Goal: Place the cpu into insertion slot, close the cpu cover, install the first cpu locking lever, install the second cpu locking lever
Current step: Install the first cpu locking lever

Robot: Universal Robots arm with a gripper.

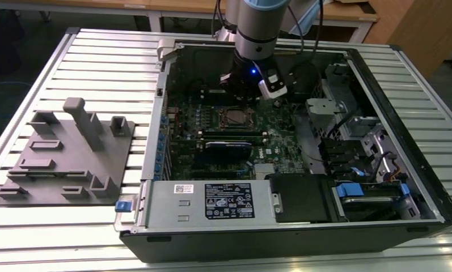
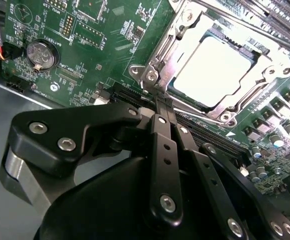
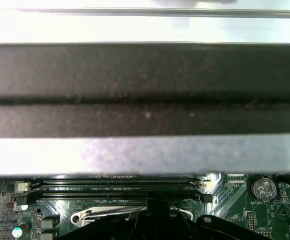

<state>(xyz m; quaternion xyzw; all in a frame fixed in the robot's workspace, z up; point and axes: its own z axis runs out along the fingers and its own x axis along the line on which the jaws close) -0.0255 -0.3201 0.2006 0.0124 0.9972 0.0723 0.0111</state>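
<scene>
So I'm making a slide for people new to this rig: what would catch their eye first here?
Probably the open computer case lying on the slatted table, its green motherboard bared, with the arm reaching in from above. Next, the cpu, bright in its socket under the cpu cover, with the end effector at the socket's edge. A grey fixture block sits at the exterior view's left.

cpu cover (image 2: pixel 185 45) cropped at frame edge, pincer (image 2: pixel 161 102) tips hidden — state unclear
</scene>
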